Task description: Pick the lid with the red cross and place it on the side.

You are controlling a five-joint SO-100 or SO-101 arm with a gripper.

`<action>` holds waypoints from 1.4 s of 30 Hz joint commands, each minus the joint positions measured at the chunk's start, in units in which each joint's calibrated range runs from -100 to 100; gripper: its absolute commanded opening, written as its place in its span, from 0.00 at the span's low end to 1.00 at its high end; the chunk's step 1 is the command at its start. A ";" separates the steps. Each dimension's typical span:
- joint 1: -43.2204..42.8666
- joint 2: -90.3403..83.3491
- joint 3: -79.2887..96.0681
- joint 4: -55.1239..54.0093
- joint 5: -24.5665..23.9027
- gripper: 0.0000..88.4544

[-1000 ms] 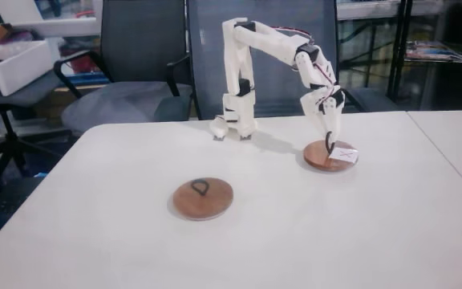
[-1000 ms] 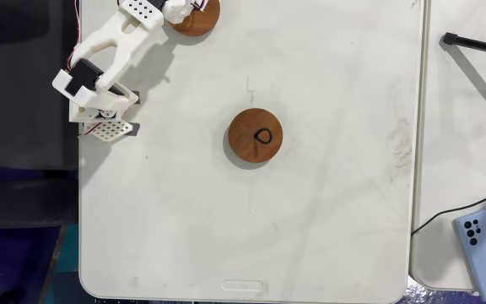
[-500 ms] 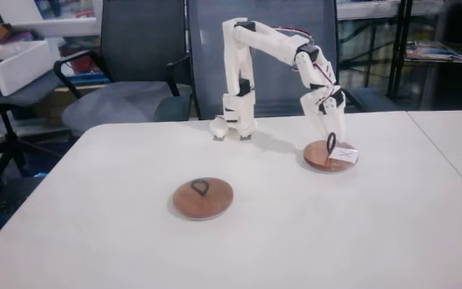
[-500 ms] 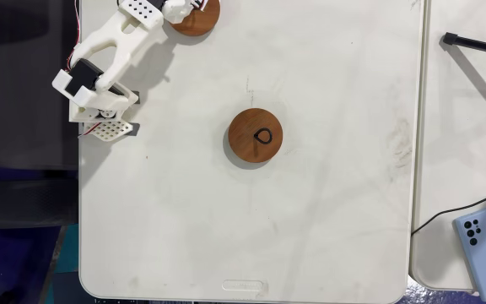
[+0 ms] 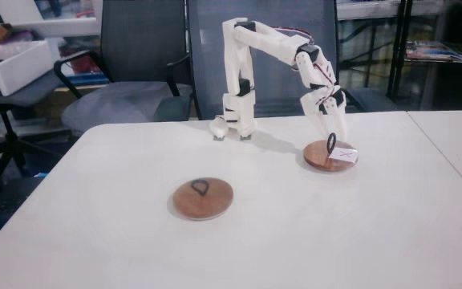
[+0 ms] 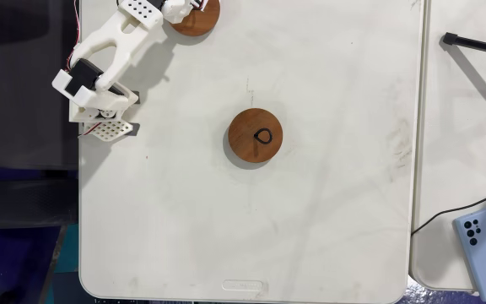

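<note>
Lid with the red cross sits flat on the white table, over toward the right of the arm's base as the side-on fixed view shows it, its white label at the right edge. White gripper reaches down right over it, fingers open and clear of the thin black loop handle, which stands upright near the tips. Nearer the front, well apart, lies the plain brown disc with its own black loop. From above, that disc sits mid-table, and a blue phone rests on the neighbouring table.
</note>
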State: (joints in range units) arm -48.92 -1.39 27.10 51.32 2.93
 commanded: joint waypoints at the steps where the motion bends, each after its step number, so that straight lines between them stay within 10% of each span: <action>1: 0.15 -0.96 -0.17 0.11 0.17 0.18; 42: 4.20 -10.07 5.08 6.18 0.56 0.31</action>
State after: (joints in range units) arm -44.95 -9.29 32.31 56.96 3.39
